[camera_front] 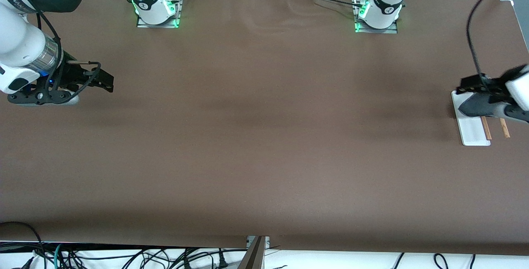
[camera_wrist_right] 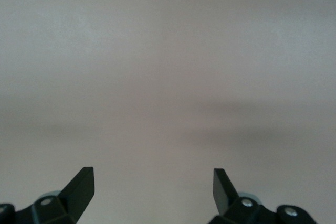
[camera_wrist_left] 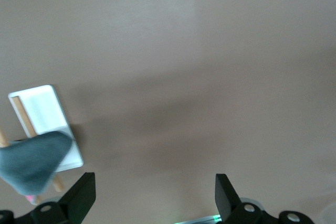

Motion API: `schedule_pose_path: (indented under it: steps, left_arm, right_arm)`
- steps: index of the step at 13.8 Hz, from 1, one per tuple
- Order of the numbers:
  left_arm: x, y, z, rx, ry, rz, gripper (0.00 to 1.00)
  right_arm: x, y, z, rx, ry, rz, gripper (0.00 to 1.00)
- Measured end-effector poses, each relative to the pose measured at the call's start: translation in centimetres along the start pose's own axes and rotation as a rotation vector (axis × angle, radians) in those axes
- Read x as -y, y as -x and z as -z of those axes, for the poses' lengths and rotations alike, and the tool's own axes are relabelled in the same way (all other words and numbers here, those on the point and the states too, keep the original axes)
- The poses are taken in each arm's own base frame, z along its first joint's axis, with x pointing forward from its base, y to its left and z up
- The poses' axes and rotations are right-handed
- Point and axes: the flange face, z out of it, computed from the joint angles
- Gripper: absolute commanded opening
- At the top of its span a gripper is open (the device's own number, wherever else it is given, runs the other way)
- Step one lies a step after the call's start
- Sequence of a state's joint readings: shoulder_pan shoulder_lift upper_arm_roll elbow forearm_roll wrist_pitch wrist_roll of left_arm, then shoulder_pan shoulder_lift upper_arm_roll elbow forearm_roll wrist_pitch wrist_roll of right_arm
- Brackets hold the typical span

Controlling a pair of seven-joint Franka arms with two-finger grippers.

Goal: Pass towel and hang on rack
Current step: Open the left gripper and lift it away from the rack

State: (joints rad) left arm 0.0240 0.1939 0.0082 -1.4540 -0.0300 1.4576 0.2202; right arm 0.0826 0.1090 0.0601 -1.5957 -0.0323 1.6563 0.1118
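Note:
The towel (camera_front: 479,105) shows its dark grey face and hangs over the rack's two wooden rods (camera_front: 487,127) at the left arm's end of the table. The rack's white base (camera_front: 471,130) lies under it. My left gripper (camera_front: 469,85) is open and empty, up in the air over the rack's end away from the front camera, apart from the towel. In the left wrist view the towel (camera_wrist_left: 34,161) drapes over the rack (camera_wrist_left: 44,114), off to one side of the open gripper (camera_wrist_left: 155,192). My right gripper (camera_front: 103,81) waits open and empty over bare table at the right arm's end, and its wrist view (camera_wrist_right: 153,187) shows only table.
The brown table cover (camera_front: 264,136) fills most of the front view. The two arm bases (camera_front: 157,8) (camera_front: 378,13) stand along the edge farthest from the front camera. Cables (camera_front: 124,256) lie below the table's near edge.

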Motion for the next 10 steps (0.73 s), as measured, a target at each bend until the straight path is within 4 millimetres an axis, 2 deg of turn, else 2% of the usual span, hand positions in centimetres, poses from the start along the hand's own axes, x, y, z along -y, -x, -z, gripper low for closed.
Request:
schedule_pose_path:
  steps: [3,4,5,6,10]
  left_arm:
    - [-6.5,1.9,-0.9,-0.052,-0.023,0.018,1.00]
    - [-8.2,2.5,-1.3,-0.059,-0.028,0.018,1.00]
    - [-9.1,3.0,-1.6,-0.064,-0.032,0.019,1.00]
    - [-9.2,3.3,-1.7,-0.070,-0.033,0.023,1.00]
    - [-7.5,3.6,-1.3,-0.082,-0.040,0.053,1.00]
  right_arm:
    - [0.0,0.0,0.0,-0.001,0.000,0.000,1.00]
    - [0.0,0.0,0.0,-0.001,0.000,0.000,1.00]
    - [0.0,0.0,0.0,-0.001,0.000,0.000,1.00]
    - [0.0,0.0,0.0,-0.002,0.000,0.000,1.00]
    - [0.0,0.0,0.0,-0.002,0.000,0.000,1.00]
